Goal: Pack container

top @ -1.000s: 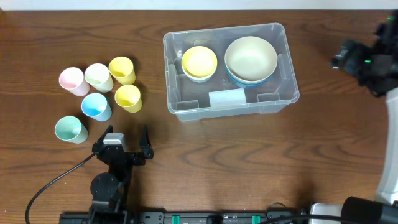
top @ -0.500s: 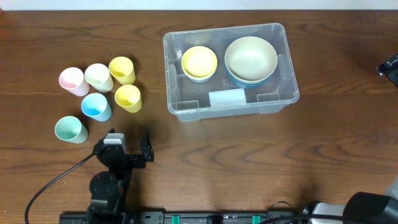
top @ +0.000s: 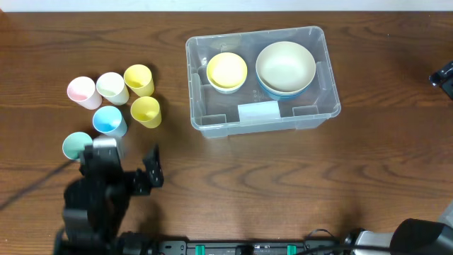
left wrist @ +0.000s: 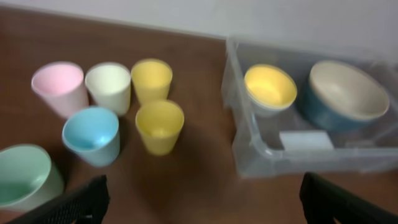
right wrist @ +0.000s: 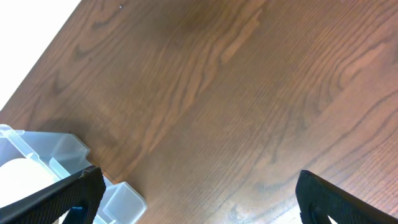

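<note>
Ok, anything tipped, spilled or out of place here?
Nothing stands out. The clear container sits flat, with the yellow bowl and the cream bowl upright inside. The six cups left of it all stand upright; the green cup is partly hidden by the left arm.

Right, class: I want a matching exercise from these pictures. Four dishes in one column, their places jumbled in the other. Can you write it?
1. pink cup
2. green cup
3. yellow bowl
4. cream bowl

A. container, right side
B. far row of cups, leftmost
C. container, left side
D. frontmost cup

Pairs: 1-B, 2-D, 3-C, 4-A
</note>
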`<control>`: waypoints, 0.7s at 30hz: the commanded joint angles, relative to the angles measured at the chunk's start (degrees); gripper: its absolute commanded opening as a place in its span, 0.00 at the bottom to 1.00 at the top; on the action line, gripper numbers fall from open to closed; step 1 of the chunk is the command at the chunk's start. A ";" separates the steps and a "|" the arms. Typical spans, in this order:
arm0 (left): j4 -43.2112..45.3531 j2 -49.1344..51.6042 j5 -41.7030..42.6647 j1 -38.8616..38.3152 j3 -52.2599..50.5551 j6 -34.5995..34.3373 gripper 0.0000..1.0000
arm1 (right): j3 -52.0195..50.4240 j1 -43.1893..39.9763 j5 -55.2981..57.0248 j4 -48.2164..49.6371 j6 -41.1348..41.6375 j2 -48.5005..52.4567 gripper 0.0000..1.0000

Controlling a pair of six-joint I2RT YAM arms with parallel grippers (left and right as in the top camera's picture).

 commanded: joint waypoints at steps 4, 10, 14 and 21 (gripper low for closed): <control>-13.49 22.64 1.25 0.35 15.69 1.40 0.98 | -0.04 -0.63 0.00 -0.15 0.79 0.07 0.99; -17.46 38.77 4.31 0.35 21.88 0.92 0.98 | -0.04 -0.66 0.00 -0.15 0.79 0.07 0.99; -15.69 46.01 4.94 0.35 21.88 2.82 0.98 | -0.04 -0.63 0.00 -0.15 0.79 0.07 0.99; -9.94 56.72 5.03 0.35 21.88 7.91 0.97 | -0.04 -0.63 0.00 -0.15 0.79 0.07 0.99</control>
